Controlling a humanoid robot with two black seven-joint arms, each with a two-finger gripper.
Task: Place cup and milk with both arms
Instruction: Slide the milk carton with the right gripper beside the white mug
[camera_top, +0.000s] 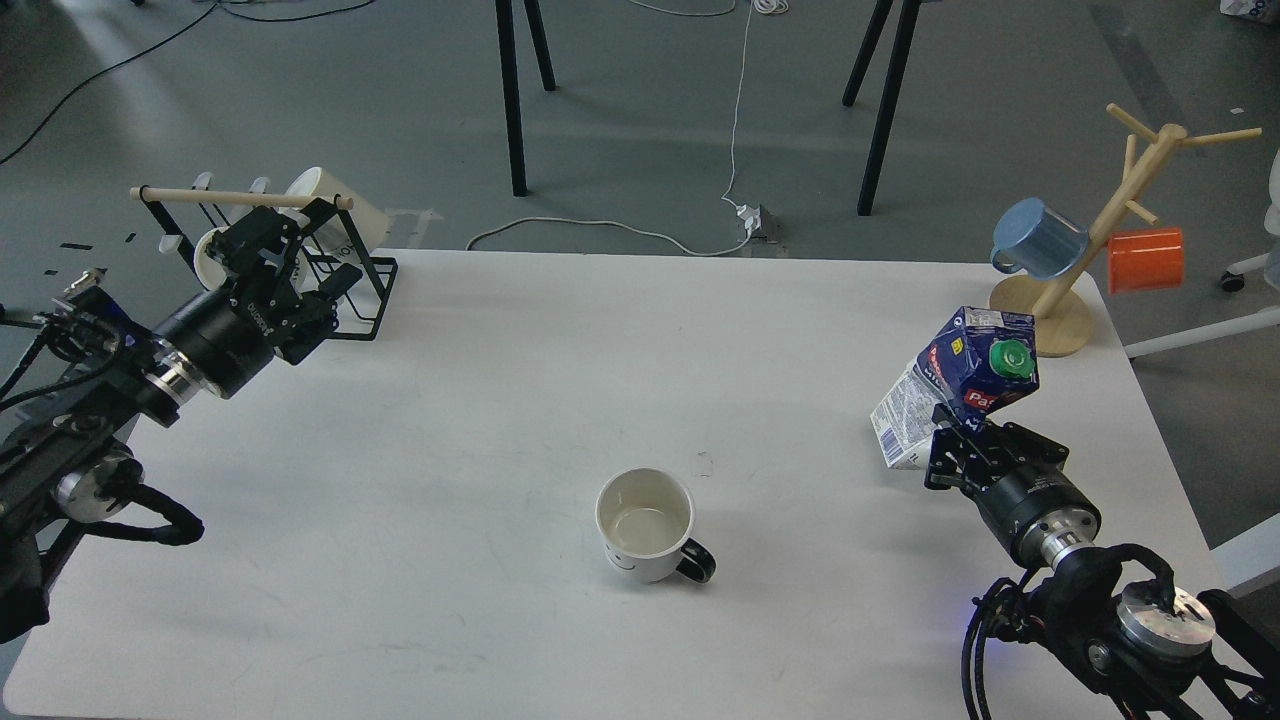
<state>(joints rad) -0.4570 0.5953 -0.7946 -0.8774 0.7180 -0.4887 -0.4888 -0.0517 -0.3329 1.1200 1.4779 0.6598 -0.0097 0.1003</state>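
A white cup (645, 522) with a black handle and a smiley face stands upright in the front middle of the white table (560, 380), with no gripper near it. My right gripper (962, 442) is shut on the lower part of a blue and white milk carton (955, 392) with a green cap. The carton leans to the right, near the table's right edge. My left gripper (292, 262) is open and empty at the far left, just in front of a black wire rack (362, 292).
The rack has a wooden rod and holds white cups (335, 205). A wooden mug tree (1050, 305) at the back right corner carries a blue mug (1040, 238) and an orange mug (1147, 260). Table legs and cables lie on the floor beyond.
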